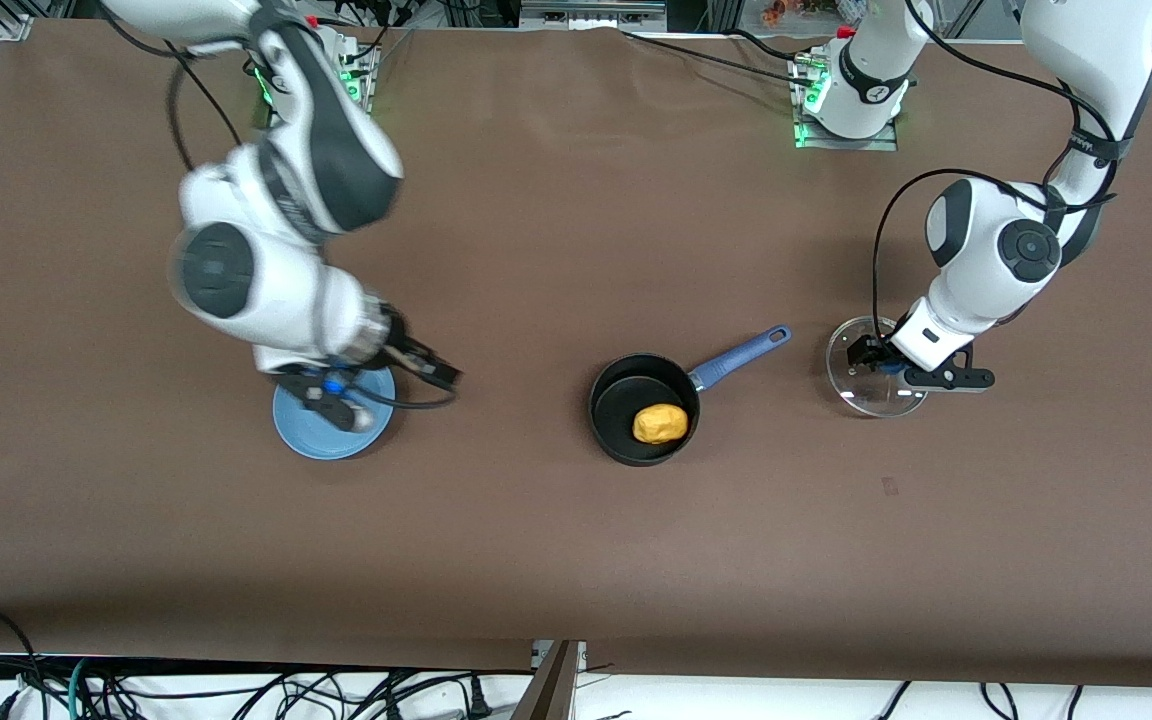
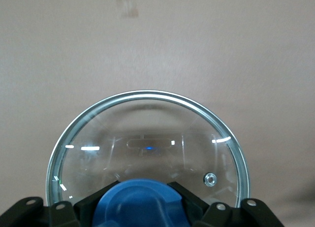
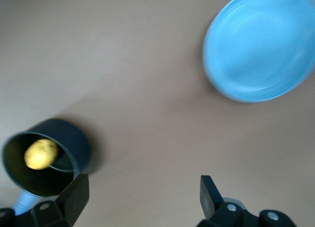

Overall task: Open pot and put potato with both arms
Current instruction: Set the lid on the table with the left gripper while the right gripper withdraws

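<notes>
Sitting in one pot (image 1: 643, 409): one potato (image 1: 660, 423); left gripper (image 1: 884, 362) jaws pinching one lid (image 1: 866, 385), right gripper (image 1: 336, 392) jaws spread.

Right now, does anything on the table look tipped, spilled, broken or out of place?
Nothing stands out. The pot sits upright with the potato inside it. The left gripper is shut on the lid's knob, toward the left arm's end of the table. The right gripper is open and empty over the blue plate. No spill or damage shows.
</notes>
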Robot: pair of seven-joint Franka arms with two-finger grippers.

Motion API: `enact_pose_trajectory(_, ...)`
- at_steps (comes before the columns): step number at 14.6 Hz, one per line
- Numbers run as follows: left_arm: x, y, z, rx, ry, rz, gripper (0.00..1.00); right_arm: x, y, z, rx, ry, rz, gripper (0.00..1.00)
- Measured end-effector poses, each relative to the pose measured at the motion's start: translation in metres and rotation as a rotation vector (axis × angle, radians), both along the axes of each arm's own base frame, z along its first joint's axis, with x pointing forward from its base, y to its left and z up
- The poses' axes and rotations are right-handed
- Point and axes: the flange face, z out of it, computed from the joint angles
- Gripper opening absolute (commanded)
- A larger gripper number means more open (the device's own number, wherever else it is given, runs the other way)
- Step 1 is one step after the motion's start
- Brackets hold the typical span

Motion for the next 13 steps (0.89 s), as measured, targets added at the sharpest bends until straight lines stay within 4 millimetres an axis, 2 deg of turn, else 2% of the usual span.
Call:
enact_pose_trajectory(2,-0.007,0.009,-0.010,0.007,0.017,0.003,0.21,-0.010,-0.053,0.032,-0.002,0.024,0.051,0.99)
enact_pose_trajectory(4,-0.013,0.016,-0.020,0.004,0.027,0.011,0.21,-0.025,-0.097,0.058,0.005,0.027,0.112,0.99)
enact_pose_trajectory(6,-0.017,0.020,-0.029,-0.001,0.018,0.014,0.21,-0.040,-0.135,0.071,0.024,0.009,0.183,0.99)
enact_pose_trajectory(7,-0.020,0.021,-0.034,-0.004,0.014,0.015,0.24,-0.047,-0.152,0.076,0.031,-0.001,0.219,0.99)
enact_pose_trajectory(10,-0.025,0.022,-0.043,-0.009,0.012,0.017,0.46,-0.066,-0.199,0.093,-0.010,-0.042,0.338,0.99)
enact_pose_trajectory(13,-0.025,0.026,-0.044,-0.009,0.012,0.018,0.65,-0.079,-0.224,0.114,-0.073,-0.094,0.438,0.99)
